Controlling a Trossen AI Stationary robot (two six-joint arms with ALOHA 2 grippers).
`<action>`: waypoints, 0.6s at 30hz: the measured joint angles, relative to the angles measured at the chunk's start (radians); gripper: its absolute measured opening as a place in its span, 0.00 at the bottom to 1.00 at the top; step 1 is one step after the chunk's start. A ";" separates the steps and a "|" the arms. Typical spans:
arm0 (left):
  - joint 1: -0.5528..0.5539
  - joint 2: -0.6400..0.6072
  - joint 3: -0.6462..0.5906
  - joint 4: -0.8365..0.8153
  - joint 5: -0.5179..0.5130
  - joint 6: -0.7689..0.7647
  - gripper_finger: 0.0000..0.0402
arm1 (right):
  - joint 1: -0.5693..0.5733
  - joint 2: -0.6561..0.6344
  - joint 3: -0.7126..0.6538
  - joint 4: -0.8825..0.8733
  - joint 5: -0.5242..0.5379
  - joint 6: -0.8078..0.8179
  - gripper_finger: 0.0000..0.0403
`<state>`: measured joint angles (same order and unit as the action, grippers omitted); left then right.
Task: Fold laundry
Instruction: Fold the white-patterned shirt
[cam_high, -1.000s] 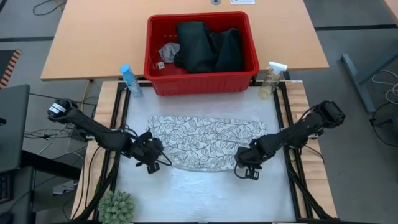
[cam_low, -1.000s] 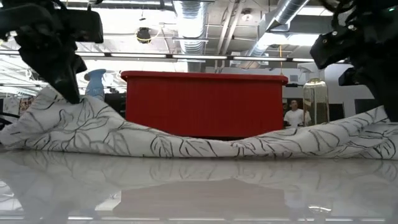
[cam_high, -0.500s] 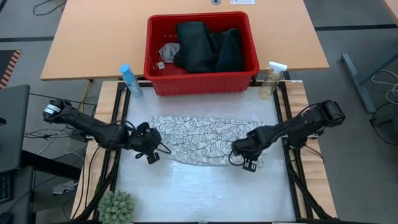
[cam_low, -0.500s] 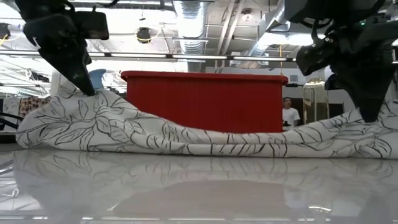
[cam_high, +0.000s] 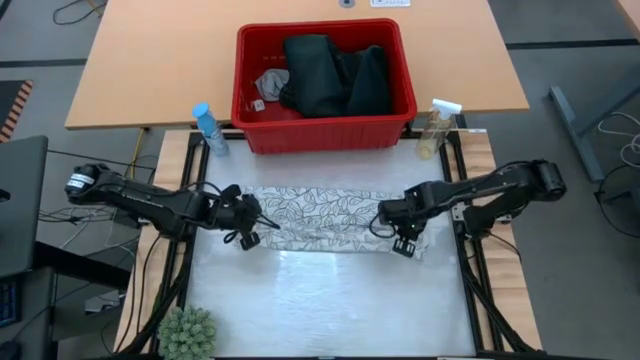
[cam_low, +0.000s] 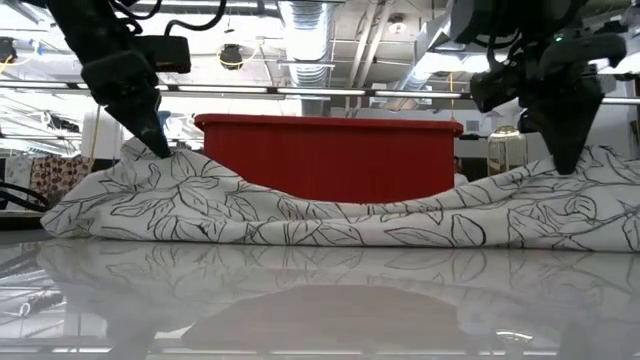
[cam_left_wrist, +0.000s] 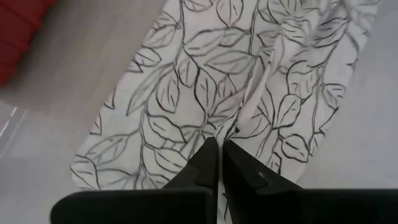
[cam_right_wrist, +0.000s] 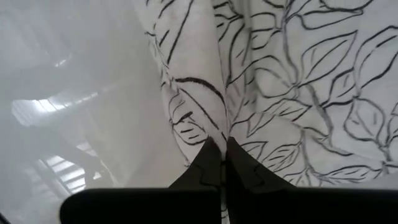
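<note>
Pretty bright, even overhead light. The glossy white tabletop (cam_low: 320, 310) mirrors the red plastic basket (cam_low: 330, 165) and ceiling glare; both wrist views go blurry toward the edges.

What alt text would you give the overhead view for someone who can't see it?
Both grippers, the left gripper and the right gripper, pinch opposite ends of a leaf-print cloth folded into a band on the table. Behind it, a red basket holds dark garments.
</note>
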<state>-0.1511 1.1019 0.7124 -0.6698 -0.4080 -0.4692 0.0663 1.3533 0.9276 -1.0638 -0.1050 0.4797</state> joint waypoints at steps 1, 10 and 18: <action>0.009 -0.001 0.000 0.006 0.000 0.010 0.00 | -0.012 0.003 0.000 -0.005 0.000 -0.015 0.06; 0.072 -0.007 0.000 0.012 0.003 0.061 0.00 | -0.113 0.022 0.000 -0.029 -0.001 -0.111 0.06; 0.149 -0.010 0.000 0.011 0.011 0.131 0.00 | -0.195 0.019 0.000 -0.070 -0.003 -0.193 0.06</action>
<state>-0.0020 1.0924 0.7128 -0.6588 -0.3965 -0.3387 -0.1289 1.3724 0.9276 -1.1339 -0.1078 0.2871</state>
